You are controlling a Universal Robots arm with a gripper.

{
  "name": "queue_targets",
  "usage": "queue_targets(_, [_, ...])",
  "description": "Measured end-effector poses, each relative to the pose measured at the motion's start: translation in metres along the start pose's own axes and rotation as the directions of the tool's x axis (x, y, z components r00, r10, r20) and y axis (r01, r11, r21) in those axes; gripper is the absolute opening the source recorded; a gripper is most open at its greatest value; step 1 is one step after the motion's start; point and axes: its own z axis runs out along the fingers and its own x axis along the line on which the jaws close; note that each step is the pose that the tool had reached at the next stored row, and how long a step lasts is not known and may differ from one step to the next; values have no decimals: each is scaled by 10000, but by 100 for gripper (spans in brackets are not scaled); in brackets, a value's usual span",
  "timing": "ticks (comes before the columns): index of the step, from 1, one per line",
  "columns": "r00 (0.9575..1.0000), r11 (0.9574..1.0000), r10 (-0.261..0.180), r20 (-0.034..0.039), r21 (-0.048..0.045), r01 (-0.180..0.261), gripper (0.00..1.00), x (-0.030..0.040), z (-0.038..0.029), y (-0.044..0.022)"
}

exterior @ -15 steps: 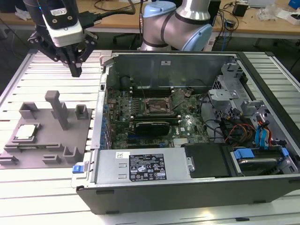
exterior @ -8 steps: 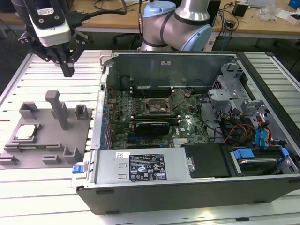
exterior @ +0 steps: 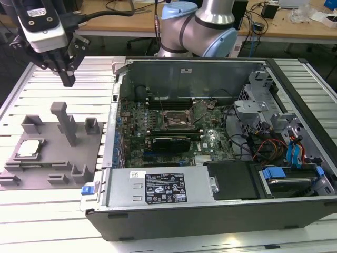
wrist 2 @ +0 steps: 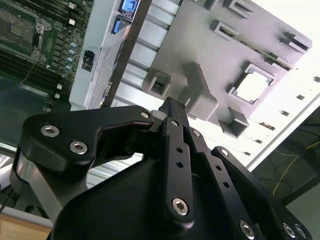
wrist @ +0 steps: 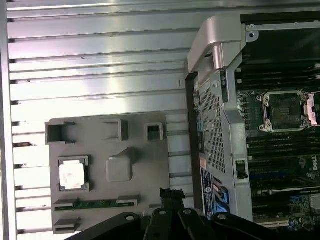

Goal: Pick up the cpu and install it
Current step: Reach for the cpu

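Observation:
The cpu (exterior: 29, 149) is a small silvery-white square lying flat in a framed recess of the grey fixture plate (exterior: 50, 161) at the exterior view's left. In both wrist views the cpu (wrist 2: 255, 85) (wrist: 72, 175) shows as a bright square in that recess. My gripper (exterior: 68, 80) hangs well above the slatted table, over the plate's right edge and away from the cpu, with its black fingers (wrist 2: 171, 112) pressed together and nothing between them. The black metal-framed socket (exterior: 176, 119) (wrist: 285, 110) sits open on the green motherboard inside the case.
An open computer case (exterior: 174, 208) lies on the slatted metal table (exterior: 47, 221), its wall (wrist: 220, 105) next to the plate. A tall grey post (exterior: 66, 122) rises from the plate. A long black graphics card (exterior: 171, 143) lies just in front of the socket, with cables and drive bays (exterior: 279, 153) to the right.

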Motion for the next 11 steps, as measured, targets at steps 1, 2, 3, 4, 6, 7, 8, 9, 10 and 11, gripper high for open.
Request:
queue_targets(1, [10000,10000,0,4,0,0,11,23,-1,-2])
queue_targets(2, [10000,10000,0,7,0,0,11,39,-2,-3])
queue_targets(3, [10000,10000,1,9,-1,-1,11,53,-2,-4])
queue_targets(4, [10000,10000,0,15,-2,0,11,87,-3,-6])
queue_targets(6, [10000,10000,0,21,-2,0,11,125,-4,-9])
queue_targets(7, [10000,10000,-1,30,-2,1,11,176,-6,-13])
queue_targets(8, [10000,10000,-2,34,-3,2,11,196,-7,-14])
queue_targets(9, [10000,10000,-1,38,-2,1,11,218,-8,-16])
queue_targets(10, [10000,10000,-2,44,-2,2,11,254,-10,-18])
queue_targets(11, [10000,10000,-1,53,-4,1,11,295,-11,-21])
